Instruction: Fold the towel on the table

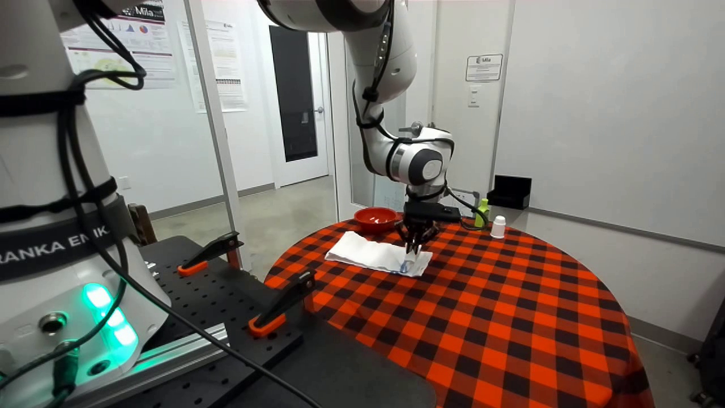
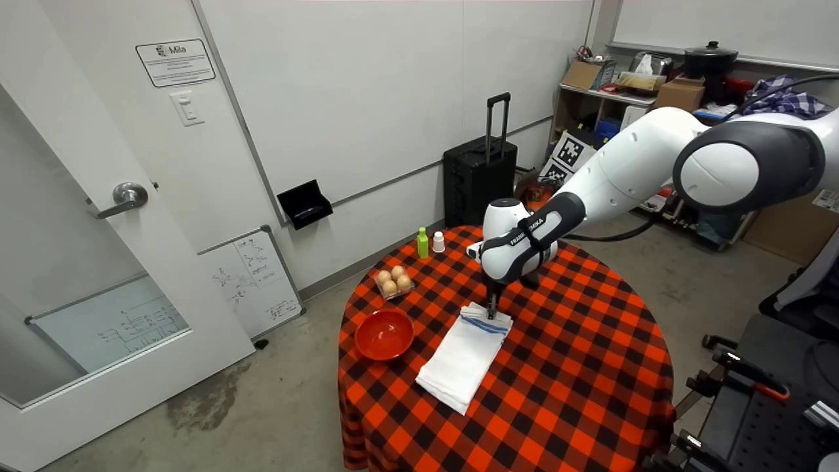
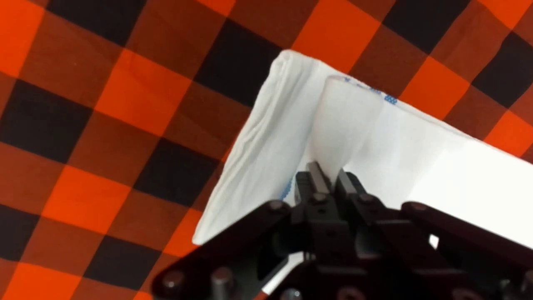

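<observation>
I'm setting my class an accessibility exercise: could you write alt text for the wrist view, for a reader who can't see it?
A black two-fingered robot gripper, at the bottom of the picture, pinches part of a layered white cloth towel flecked with blue. The towel lies on a red-and-black checked tablecloth.

Green lights (image 1: 110,314) glow on the base (image 1: 34,323), and out stretches the arm (image 1: 391,62), bent at the elbow (image 2: 747,170), sloping down through the forearm (image 2: 626,167) in both exterior views. The wrist (image 1: 419,164) hangs low, the tool (image 3: 330,179) pointing straight down beneath it. And in the wrist view, the fingers (image 3: 349,183) stand side by side in a narrow pinch, dark linkages (image 3: 233,237) flaring to both sides!
</observation>
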{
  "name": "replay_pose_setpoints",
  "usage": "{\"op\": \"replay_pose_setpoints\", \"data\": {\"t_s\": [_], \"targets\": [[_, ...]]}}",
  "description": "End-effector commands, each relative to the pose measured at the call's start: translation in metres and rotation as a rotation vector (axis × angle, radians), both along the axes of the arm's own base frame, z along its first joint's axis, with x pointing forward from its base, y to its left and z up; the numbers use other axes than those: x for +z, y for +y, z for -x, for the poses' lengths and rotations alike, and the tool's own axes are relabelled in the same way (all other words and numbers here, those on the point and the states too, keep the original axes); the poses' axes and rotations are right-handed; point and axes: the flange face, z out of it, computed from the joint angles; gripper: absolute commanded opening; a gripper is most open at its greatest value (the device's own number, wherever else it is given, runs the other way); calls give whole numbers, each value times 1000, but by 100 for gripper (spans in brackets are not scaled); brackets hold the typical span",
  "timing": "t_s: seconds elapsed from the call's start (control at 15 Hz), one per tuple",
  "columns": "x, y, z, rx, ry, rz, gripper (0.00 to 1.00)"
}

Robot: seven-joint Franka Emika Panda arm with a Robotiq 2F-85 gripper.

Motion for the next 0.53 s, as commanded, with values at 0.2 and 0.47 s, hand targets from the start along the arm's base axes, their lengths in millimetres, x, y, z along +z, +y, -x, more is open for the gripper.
{"op": "replay_pose_setpoints", "data": {"t_s": [0.2,0.47], "targets": [[-13,-2,1,-41,8,18,59],[-8,-8,-6,-51,-20,25,88]]}}
